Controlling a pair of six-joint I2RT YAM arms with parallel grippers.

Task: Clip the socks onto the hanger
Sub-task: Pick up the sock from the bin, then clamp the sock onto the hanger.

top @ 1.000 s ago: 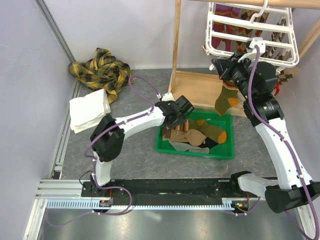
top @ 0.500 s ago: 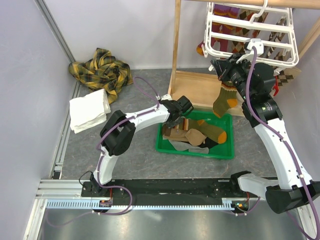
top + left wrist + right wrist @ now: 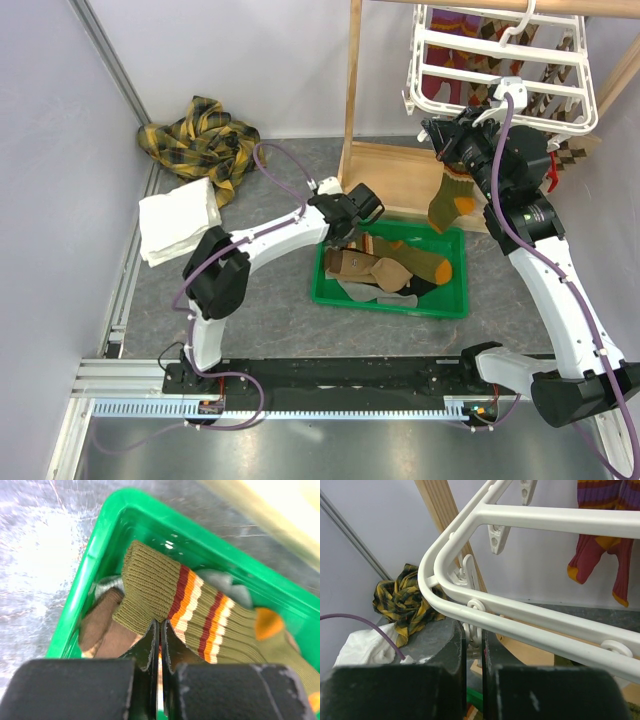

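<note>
In the left wrist view my left gripper point(image 3: 160, 625) is shut on the ribbed cuff of an olive sock with red, orange and cream stripes point(image 3: 200, 615), which lies in the green bin point(image 3: 100, 545). From above, that gripper point(image 3: 340, 232) sits at the bin's far left corner over the pile of socks point(image 3: 400, 265). My right gripper point(image 3: 474, 635) is shut on a white clip point(image 3: 474, 627) under the corner of the white hanger point(image 3: 530, 515). An olive sock with an orange heel point(image 3: 452, 198) hangs just below the right gripper point(image 3: 440, 135); what holds it is hidden.
A brown sock point(image 3: 100, 630) lies beside the held cuff. Red and purple socks point(image 3: 587, 565) hang from the hanger's far side. The wooden frame point(image 3: 352, 90) stands behind the bin. The yellow plaid cloth point(image 3: 205, 140) and a folded white towel point(image 3: 178, 225) lie at the far left.
The left gripper's jaws closed onto the striped sock's cuff in the bin, and its arm shifted slightly. The right gripper stayed at the hanger's clip.
</note>
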